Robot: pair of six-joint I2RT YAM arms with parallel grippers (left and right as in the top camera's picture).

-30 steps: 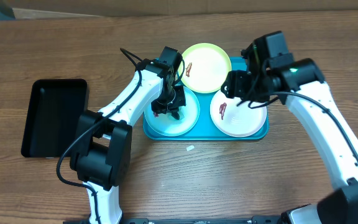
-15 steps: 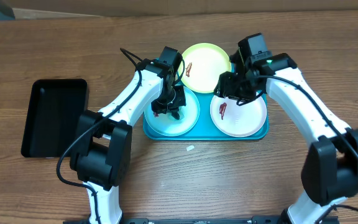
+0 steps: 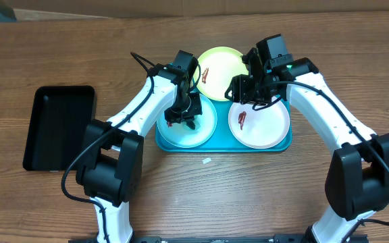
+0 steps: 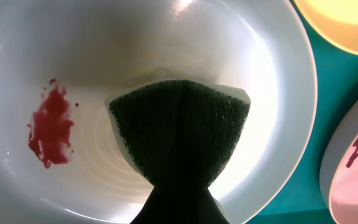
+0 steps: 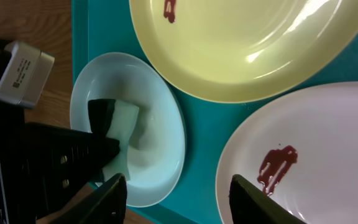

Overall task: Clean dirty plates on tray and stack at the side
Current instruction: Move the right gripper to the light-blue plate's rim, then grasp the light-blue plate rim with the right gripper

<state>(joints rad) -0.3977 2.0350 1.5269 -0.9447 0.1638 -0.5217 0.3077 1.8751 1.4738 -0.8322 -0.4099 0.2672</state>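
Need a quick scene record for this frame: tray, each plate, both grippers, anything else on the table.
tray: turquoise, holds all three plates
bluish-white plate: near left of tray; red smear unwiped, beside the sponge
yellow-green plate: far side of tray, smeared
white plate: near right of tray, smeared
left gripper: shut on sponge, pressing it into bluish-white plate
right gripper: open, empty, above the tray
black tray: on table, left of turquoise tray

It looked like a robotics lab bench, not a kitchen: a white-and-black left arm (image 3: 137, 108) and right arm (image 3: 336, 118) stood at a wood-grain table (image 3: 282, 196), with a loose cable (image 3: 140, 61) looping just beyond the left gripper (image 3: 181, 121) and a black tray (image 3: 59, 125) well to its left.
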